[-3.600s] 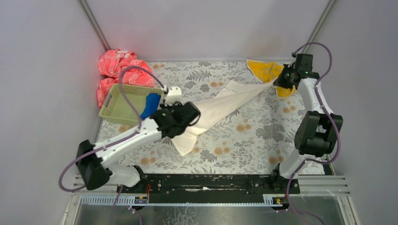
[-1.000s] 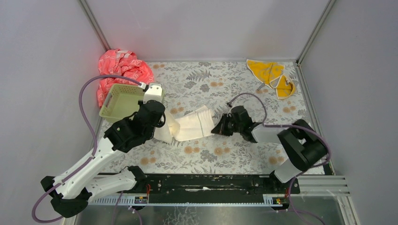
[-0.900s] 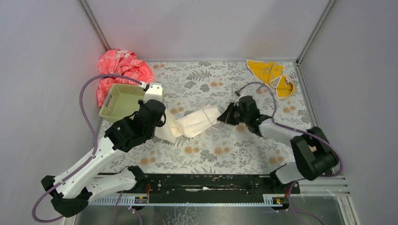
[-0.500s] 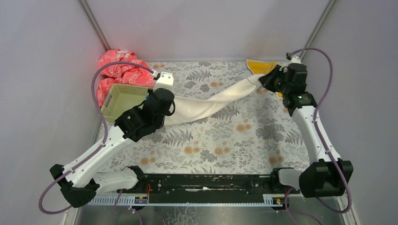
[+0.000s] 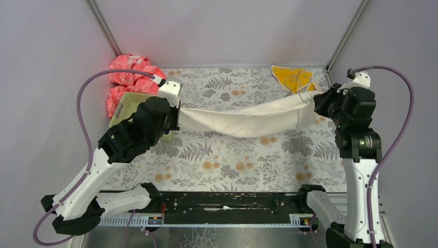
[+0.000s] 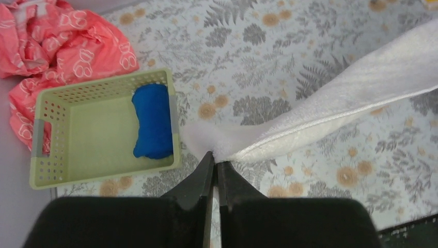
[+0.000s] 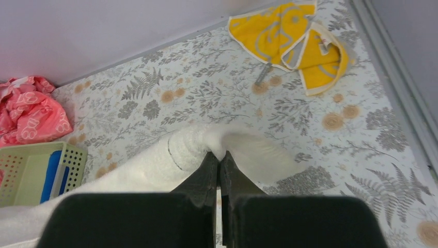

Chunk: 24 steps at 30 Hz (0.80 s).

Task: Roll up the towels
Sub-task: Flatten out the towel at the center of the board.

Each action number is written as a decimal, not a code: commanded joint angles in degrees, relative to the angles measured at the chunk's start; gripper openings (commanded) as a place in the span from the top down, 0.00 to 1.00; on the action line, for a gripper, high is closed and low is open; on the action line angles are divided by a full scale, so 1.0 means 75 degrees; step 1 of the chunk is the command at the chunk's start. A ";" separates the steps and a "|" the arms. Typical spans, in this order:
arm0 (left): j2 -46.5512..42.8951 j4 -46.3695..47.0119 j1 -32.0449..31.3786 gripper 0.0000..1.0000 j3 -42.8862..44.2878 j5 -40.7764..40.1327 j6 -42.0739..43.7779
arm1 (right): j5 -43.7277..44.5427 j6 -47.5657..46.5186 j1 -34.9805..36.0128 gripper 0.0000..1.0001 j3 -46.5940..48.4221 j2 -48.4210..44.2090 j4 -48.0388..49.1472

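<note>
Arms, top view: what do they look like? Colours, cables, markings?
Matching pair: left arm and right arm have white links and bulky black joint housings. A purple cable loops outside each. White camera block at each wrist. The left gripper and right gripper have slim black tapered fingers. No markings that I can make out.

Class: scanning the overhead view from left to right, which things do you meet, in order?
pink-red cloth → left pincer → cream towel → right pincer
</note>
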 commanded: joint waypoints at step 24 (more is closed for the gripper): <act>0.7000 0.2513 0.2629 1.00 0.1015 0.0307 0.1072 | -0.0431 0.0318 -0.1391 1.00 0.0796 0.6792 0.2077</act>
